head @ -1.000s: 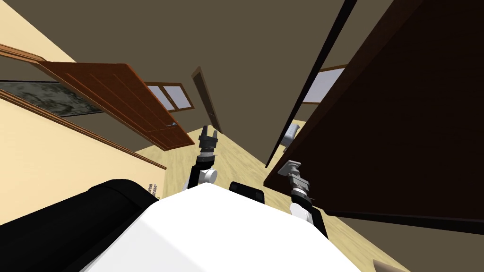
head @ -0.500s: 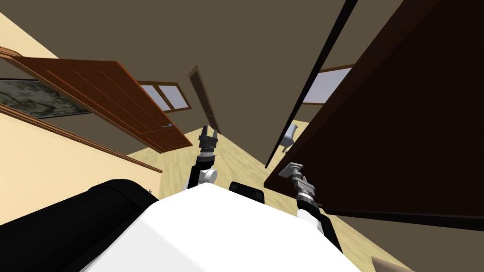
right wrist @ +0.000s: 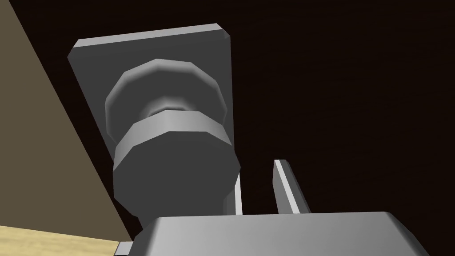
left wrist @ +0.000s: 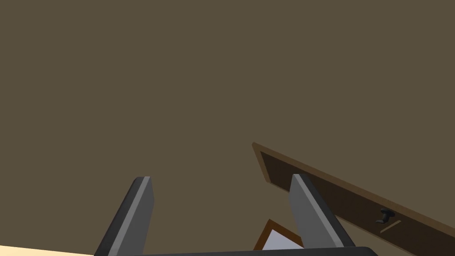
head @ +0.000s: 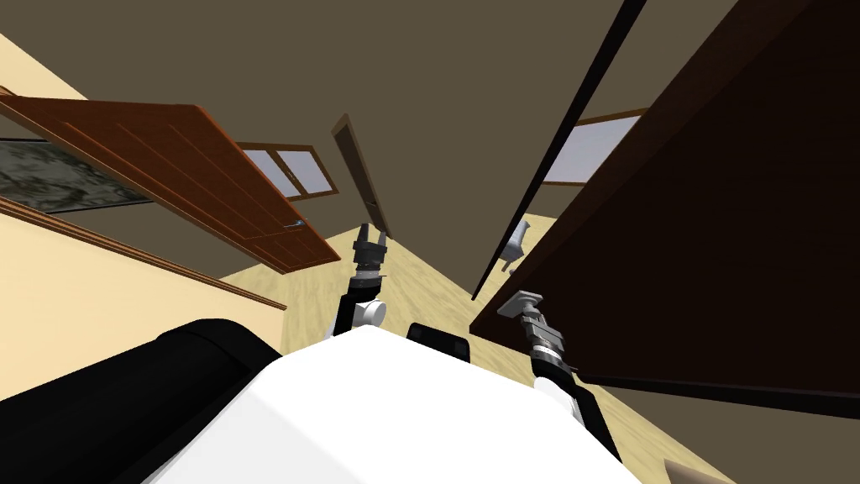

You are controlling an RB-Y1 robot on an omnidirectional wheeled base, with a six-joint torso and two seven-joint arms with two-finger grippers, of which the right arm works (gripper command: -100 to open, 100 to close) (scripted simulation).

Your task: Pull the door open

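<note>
Door: the dark brown door point(head: 714, 210) is standing to my right, its leaf swung away from the grey-brown wall point(head: 470, 76).
Knob: a grey round knob point(right wrist: 173, 169) is sitting on a grey plate point(right wrist: 89, 58), close to the door's free edge.
Right gripper: the right gripper point(right wrist: 258, 172) is pointing at the door face just beside the knob.
Right gripper state: its two fingers point(right wrist: 289, 191) are standing close together with only a narrow slit between them. Nothing is showing in that slit, and the knob is lying against the outer side of one finger, not between the pair.
Right arm: it is reaching from the chest up to the door's edge, where the knob is showing in the head view.
Left gripper: the left gripper point(head: 373, 234) is hanging forward over the light wooden floor point(head: 420, 286), well apart from the door.
Left gripper state: its fingers point(left wrist: 133, 213) are spread wide apart and are holding nothing.
Surroundings: a reddish-brown door point(head: 193, 176) is standing open to my left, with a framed window point(head: 290, 168) beside it.
</note>
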